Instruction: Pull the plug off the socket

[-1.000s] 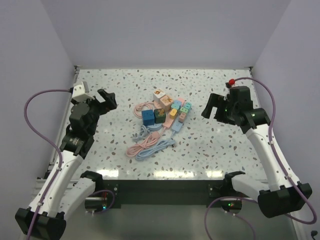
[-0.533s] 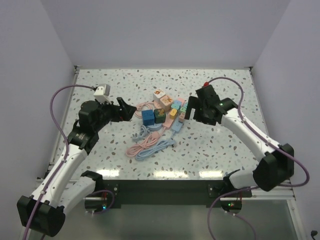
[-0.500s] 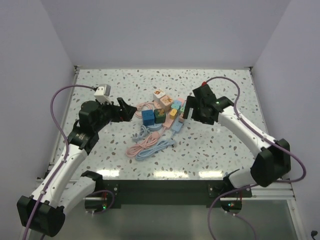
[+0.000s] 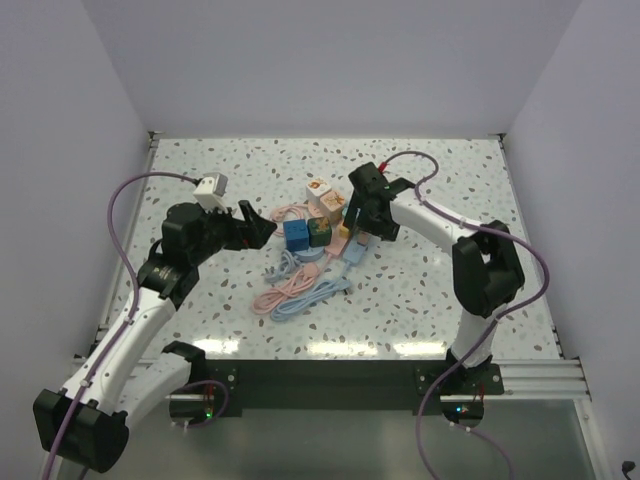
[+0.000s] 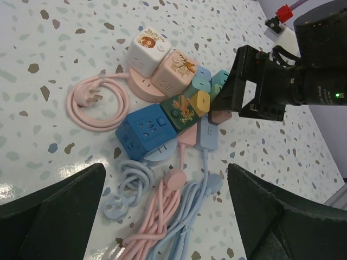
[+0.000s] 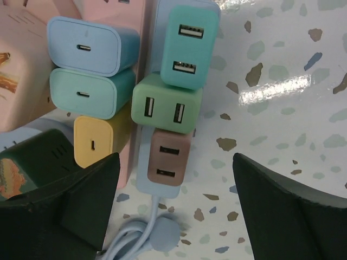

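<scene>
cube sockets left of power strips | plugs on power strips | coiled cables in front

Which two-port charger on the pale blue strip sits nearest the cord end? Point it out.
The brownish-pink charger, last in the row where the cord leaves; the green charger sits mid-row and the teal charger at the far end.

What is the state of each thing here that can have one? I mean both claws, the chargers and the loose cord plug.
Left claw, open, holding nothing.
Right claw, open, above the chargers.
Brown charger, plugged into the blue strip.
Green charger, plugged into the blue strip.
Teal charger, plugged into the blue strip.
Yellow charger, plugged into the pink strip.
Pink cord plug, unplugged, lying loose.
</scene>
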### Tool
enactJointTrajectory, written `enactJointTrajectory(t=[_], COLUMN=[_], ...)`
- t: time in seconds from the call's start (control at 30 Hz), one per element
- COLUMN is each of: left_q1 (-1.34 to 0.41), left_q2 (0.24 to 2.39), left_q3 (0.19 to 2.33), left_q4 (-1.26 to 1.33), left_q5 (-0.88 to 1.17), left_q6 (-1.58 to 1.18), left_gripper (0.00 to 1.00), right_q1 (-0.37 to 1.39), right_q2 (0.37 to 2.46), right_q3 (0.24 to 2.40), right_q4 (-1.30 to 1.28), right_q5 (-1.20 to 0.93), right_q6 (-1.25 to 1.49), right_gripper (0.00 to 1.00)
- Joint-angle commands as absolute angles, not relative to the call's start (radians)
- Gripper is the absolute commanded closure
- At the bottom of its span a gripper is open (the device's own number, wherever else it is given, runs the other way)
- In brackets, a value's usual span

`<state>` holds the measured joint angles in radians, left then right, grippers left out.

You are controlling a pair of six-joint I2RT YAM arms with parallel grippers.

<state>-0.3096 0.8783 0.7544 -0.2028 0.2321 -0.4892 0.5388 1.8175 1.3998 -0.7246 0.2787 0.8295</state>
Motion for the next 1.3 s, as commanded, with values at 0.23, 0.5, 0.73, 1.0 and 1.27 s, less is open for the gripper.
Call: enactJointTrajectory(t=[0.23,0.5,0.73,1.0,1.27], left_q1=[-0.316,-0.319,-0.492,-0.667,-0.807], left_q2=[0.879,0.900,0.992,1.140,1.279], left_q3=[0.742,0.747,0.785,0.801,0.788], left_q4=[-0.221,-0.230,-0.249,-0.180,-0.063], left_q5=[0.235,0.276,0.256,0.179,0.160], left_q6=[-0.480,-0.447,-0.423,-0.468,-0.505], left_gripper=[0.00,0.00,0.00,0.00,0.00], right_q1=[0.551,0.549,0.549,0.557,0.571], right_q2=[1.917,1.893,1.753,1.597,1.460], right_q3=[1.444,1.369,1.220,1.051,0.933], right_q4=[-0.712,-0.690,-0.638,-0.655,-0.657], right_q5=[0.319,0.348,0.249,0.051,0.021], right_q6=[0.887,0.858,0.795,0.687,0.653], right_gripper=[0.34,0.58,0.90,0.98,0.53])
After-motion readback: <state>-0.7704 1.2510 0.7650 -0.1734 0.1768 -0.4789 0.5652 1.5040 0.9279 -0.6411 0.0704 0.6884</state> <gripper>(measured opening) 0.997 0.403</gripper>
